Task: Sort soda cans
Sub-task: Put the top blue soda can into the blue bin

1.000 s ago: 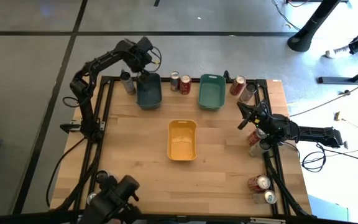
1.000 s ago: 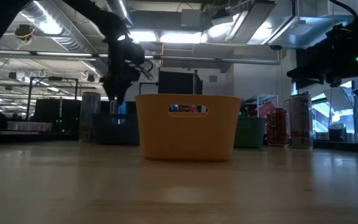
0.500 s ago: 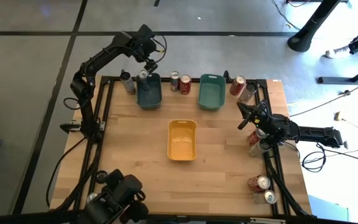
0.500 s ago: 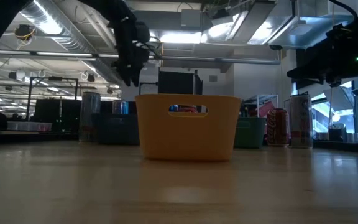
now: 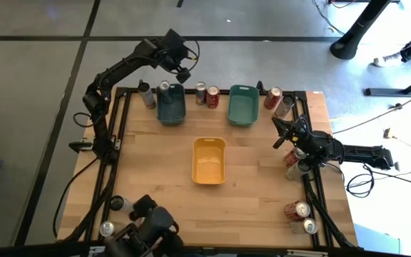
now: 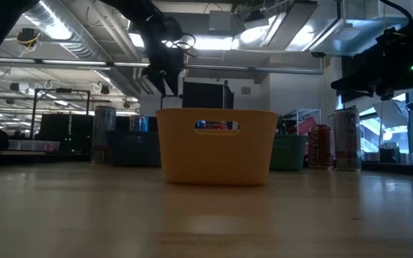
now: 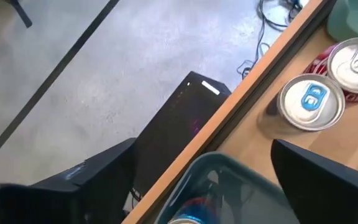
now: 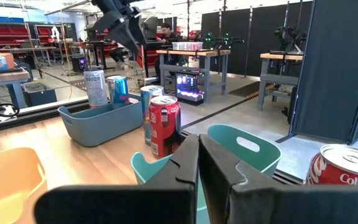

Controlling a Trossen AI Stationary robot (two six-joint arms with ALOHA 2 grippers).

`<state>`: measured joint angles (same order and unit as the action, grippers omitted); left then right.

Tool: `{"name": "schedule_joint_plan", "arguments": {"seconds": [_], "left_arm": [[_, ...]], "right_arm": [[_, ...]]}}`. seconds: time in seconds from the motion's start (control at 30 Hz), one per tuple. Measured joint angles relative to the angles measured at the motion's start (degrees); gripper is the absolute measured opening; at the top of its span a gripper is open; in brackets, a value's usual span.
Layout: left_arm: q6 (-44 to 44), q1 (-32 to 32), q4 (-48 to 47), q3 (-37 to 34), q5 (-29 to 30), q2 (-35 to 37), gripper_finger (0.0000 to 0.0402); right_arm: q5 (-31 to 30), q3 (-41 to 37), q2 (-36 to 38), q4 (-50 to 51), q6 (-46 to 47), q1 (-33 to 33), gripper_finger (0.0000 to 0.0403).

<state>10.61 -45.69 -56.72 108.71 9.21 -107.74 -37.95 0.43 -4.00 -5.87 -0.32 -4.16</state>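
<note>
My left gripper (image 5: 183, 70) hangs open high over the table's far edge, just beyond the dark teal bin (image 5: 170, 107); nothing is between its fingers (image 7: 86, 183). A silver-topped soda can (image 5: 164, 87) stands in that bin. Two more cans (image 5: 200, 91) (image 5: 212, 96) stand between it and the green bin (image 5: 242, 106), seen from above as a blue-tabbed can (image 7: 311, 101) and a red can (image 7: 356, 62). The yellow bin (image 5: 209, 160) sits mid-table. My right gripper (image 8: 199, 163) rests shut at the table's right edge.
One can (image 5: 145, 93) stands left of the dark bin. Others stand at the far right corner (image 5: 273, 98), along the right edge (image 5: 293, 158) (image 5: 296, 210) and at the near left corner (image 5: 107, 228). Bare wood lies around the yellow bin.
My left gripper has risen out of the dark teal bin and gone toward the far edge and the right, tipping up from pointing steeply down. A silver-topped can that it covered now stands in plain view in that bin.
</note>
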Motion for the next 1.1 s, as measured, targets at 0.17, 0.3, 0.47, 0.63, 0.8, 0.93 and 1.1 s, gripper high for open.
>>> {"name": "schedule_joint_plan", "arguments": {"seconds": [0.17, 0.3, 0.47, 0.63, 0.8, 0.93, 1.1], "left_arm": [[1.45, 1.78, 3.46, 0.0, 0.02, -0.04, 0.0397], [1.14, 2.72, 3.58, -0.03, -0.04, -0.04, 0.0394], [2.54, 4.31, 6.61, -2.27, -0.59, -0.1, 0.0393], [2.83, 5.63, 10.28, -3.3, -7.23, -0.5, 0.0392], [0.42, 4.67, 11.74, -3.28, -13.56, -1.71, 0.0392], [-0.79, 3.67, 12.79, -3.28, -16.5, -4.12, 0.0391], [0.42, 3.29, 11.72, -3.3, -17.0, -7.26, 0.0391]], "right_arm": [[0.0, -0.01, 0.0, 0.0, 0.0, 0.0, 0.0014], [0.0, 0.0, 0.0, -0.01, -0.01, 0.0, 0.0014], [0.0, -0.01, -0.01, -0.02, -0.17, 0.0, 0.0014], [0.0, -0.01, -0.01, -0.02, -0.17, 0.0, 0.0014], [-0.07, -0.01, -0.01, -0.02, -0.22, 0.0, 0.0014], [-0.09, -0.01, -0.01, 0.15, -1.45, 0.0, 0.0014], [-0.04, -0.01, 0.01, 0.49, -1.58, 0.0, 0.0014]]}}
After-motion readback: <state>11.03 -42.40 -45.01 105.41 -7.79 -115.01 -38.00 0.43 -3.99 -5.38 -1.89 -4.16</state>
